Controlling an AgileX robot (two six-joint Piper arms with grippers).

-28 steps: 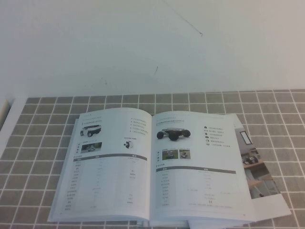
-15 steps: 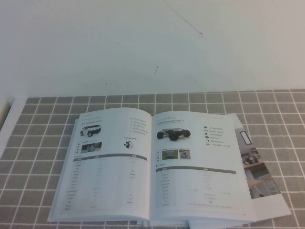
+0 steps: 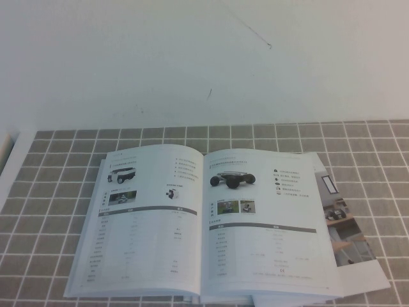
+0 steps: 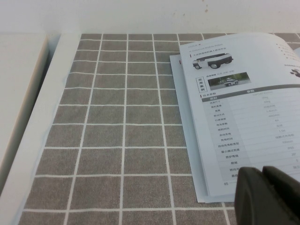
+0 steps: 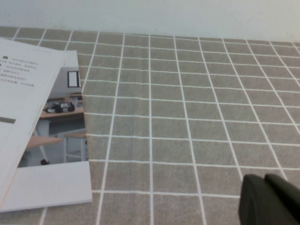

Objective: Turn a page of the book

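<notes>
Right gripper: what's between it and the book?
Bare grey checked tablecloth and the colour-photo leaflet lie between the shut right gripper and the book, seen in the right wrist view. The left gripper hovers at the book's other side.

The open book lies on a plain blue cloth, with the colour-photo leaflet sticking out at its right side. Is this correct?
Not quite. The high view shows the book on a grey cloth with a white grid, not plain blue. The leaflet does stick out at its right.

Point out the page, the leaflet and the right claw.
page (image 3: 265,217), high view, middle of the leaf.
leaflet (image 5: 51,136), right wrist view, its colour photo.
right claw (image 5: 269,199), right wrist view, dark fingertips, shut.
</notes>
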